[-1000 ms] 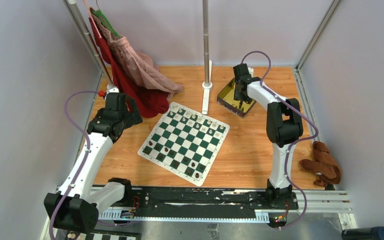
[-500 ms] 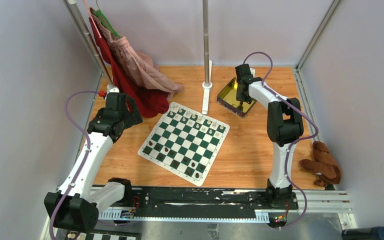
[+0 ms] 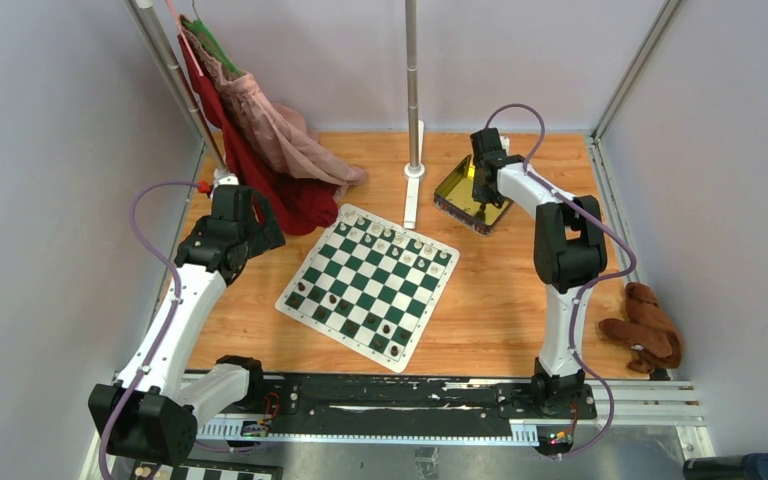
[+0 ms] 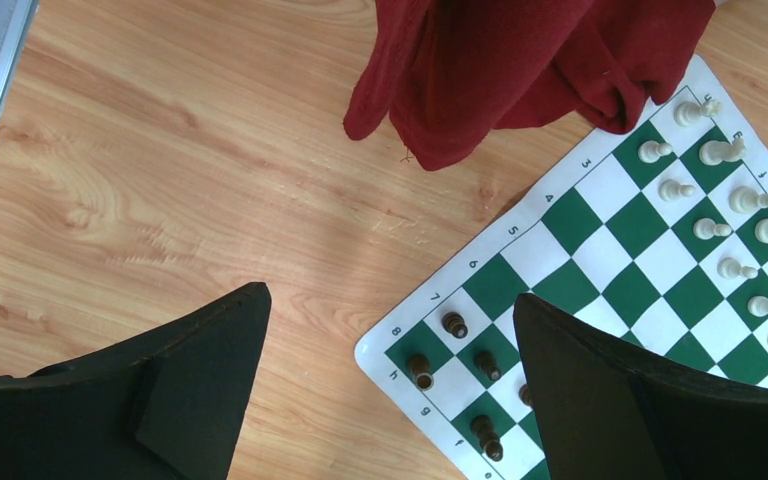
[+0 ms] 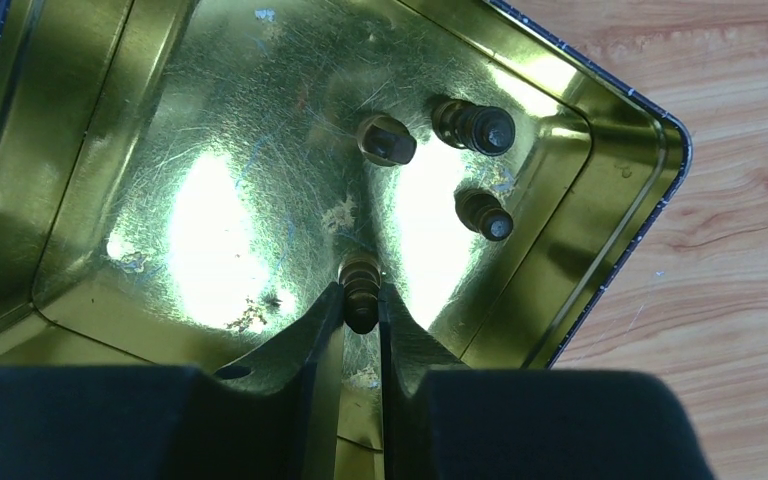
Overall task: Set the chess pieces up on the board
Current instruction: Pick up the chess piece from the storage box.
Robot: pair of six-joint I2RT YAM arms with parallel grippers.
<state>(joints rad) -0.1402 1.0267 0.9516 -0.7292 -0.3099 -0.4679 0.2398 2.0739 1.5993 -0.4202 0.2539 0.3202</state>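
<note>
Jaws of my right gripper clamp a dark brown chess piece in the gold tin for lifting; left gripper gapes.

Bare wooden table lies open between the board and the gold tin — an easy lane for a hand. The board's middle rows stand free; cream pieces crowd its far edge and dark pieces dot the near one. A red cloth droops onto the far-left corner, and a pole base sits just behind the board. Inside the tin the right gripper, pinching a brown piece, is hemmed in by the walls — three loose pieces lie just ahead.
</note>
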